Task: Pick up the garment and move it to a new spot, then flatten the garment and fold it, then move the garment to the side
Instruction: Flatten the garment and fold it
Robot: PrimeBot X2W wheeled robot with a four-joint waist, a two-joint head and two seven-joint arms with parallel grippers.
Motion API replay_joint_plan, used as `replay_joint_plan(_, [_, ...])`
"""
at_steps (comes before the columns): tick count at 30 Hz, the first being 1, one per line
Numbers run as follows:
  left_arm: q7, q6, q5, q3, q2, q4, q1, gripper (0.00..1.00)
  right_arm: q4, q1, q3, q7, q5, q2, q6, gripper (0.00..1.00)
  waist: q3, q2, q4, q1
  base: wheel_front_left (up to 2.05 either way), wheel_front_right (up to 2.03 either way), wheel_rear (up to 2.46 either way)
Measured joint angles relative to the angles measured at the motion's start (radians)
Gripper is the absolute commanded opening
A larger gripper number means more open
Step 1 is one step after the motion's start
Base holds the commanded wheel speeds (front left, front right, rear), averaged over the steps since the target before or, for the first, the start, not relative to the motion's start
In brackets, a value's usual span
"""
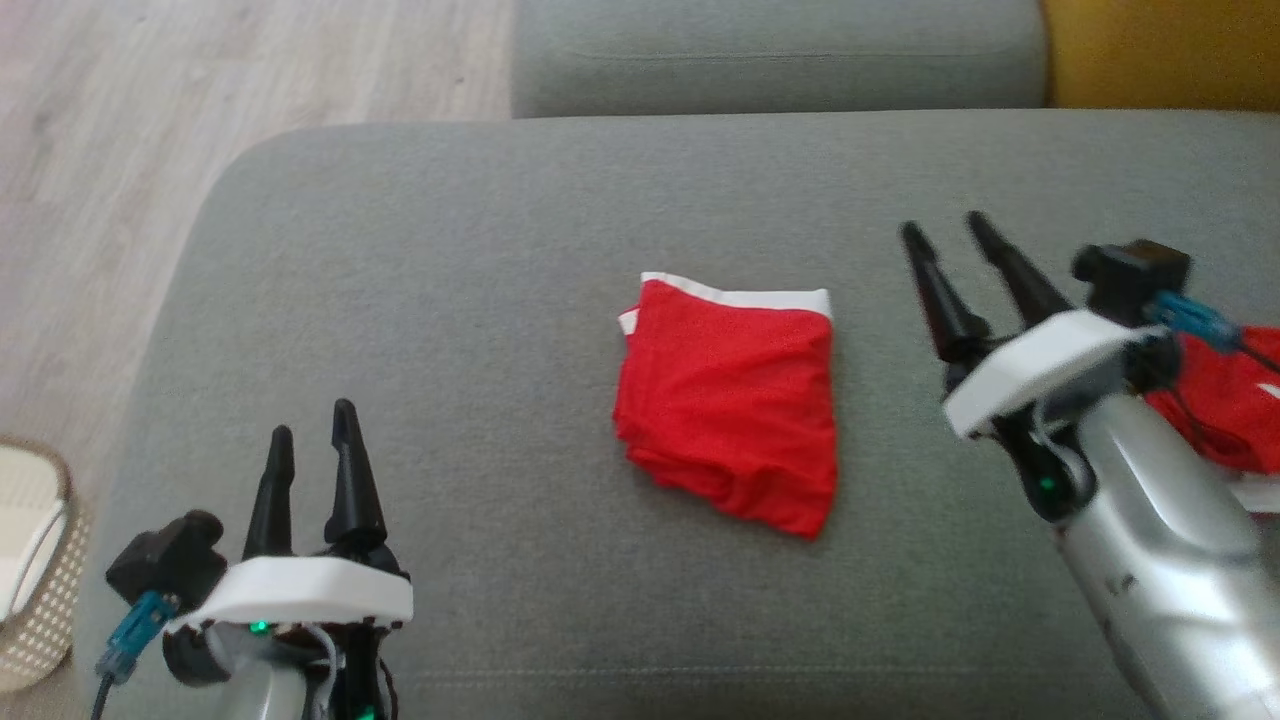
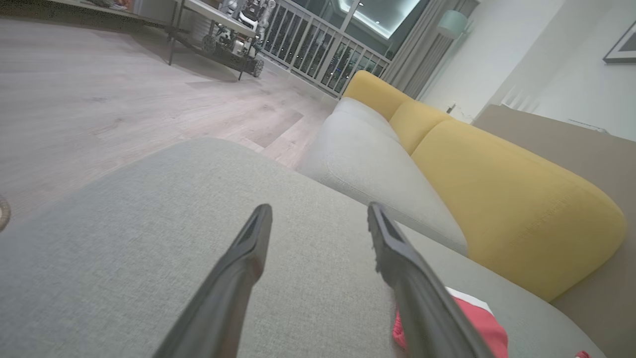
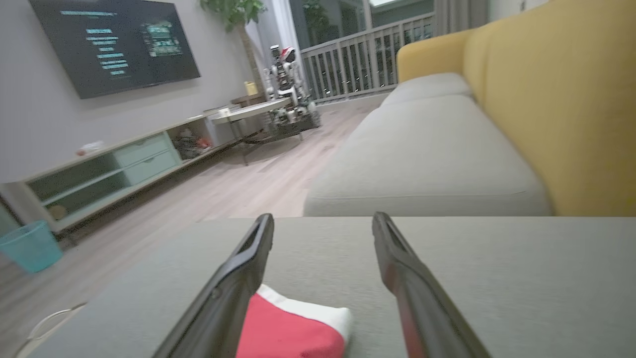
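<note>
Silver forearms (image 1: 1150, 540), white wrist collars (image 1: 300, 590), tapered black fingers (image 1: 352, 480), blue connectors (image 1: 135, 625), green LEDs (image 1: 258, 628).

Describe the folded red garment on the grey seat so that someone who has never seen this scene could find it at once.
Start at the wide grey sofa seat. Near its middle lies the folded garment. Unlike the other red cloth at the picture's right edge, it is a neat red block with a white band along its far side.
</note>
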Motion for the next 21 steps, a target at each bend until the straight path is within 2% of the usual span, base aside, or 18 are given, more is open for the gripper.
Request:
replay_joint_plan(3, [0.000, -0.004, 0.016, 0.009, 0.000, -0.016, 0.001, 1.00, -0.115, 0.109, -0.152, 0.000, -0.170, 0.011, 0.000, 1.00, -0.006, 0.0000, -0.027, 0.0000, 0.00, 0.00, 0.00])
replay_joint_plan(4, [0.000, -0.004, 0.016, 0.009, 0.000, -0.016, 0.001, 1.00, -0.115, 0.109, -0.152, 0.000, -0.170, 0.011, 0.000, 1.00, -0.006, 0.0000, -0.027, 0.0000, 0.00, 0.00, 0.00])
replay_joint_plan(9, [0.000, -0.009, 0.053, 0.019, 0.000, -0.024, 0.005, 1.00, -0.317, 0.325, -0.368, 0.000, -0.362, 0.122, 0.000, 1.00, -0.010, 0.0000, -0.061, 0.0000, 0.00, 0.00, 0.00])
replay_joint_plan(14, [0.000, -0.009, 0.082, 0.020, 0.000, -0.026, 0.008, 1.00, -0.488, 0.438, -0.433, 0.000, -0.514, 0.176, 0.000, 1.00, -0.004, 0.0000, -0.079, 0.0000, 0.00, 0.00, 0.00])
replay_joint_plan(21, [0.000, -0.016, 0.155, -0.016, -0.001, 0.005, 0.037, 1.00, -0.524, 0.512, -0.435, 0.000, -0.548, 0.188, 0.000, 1.00, 0.001, 0.0000, -0.092, 0.0000, 0.00, 0.00, 0.00])
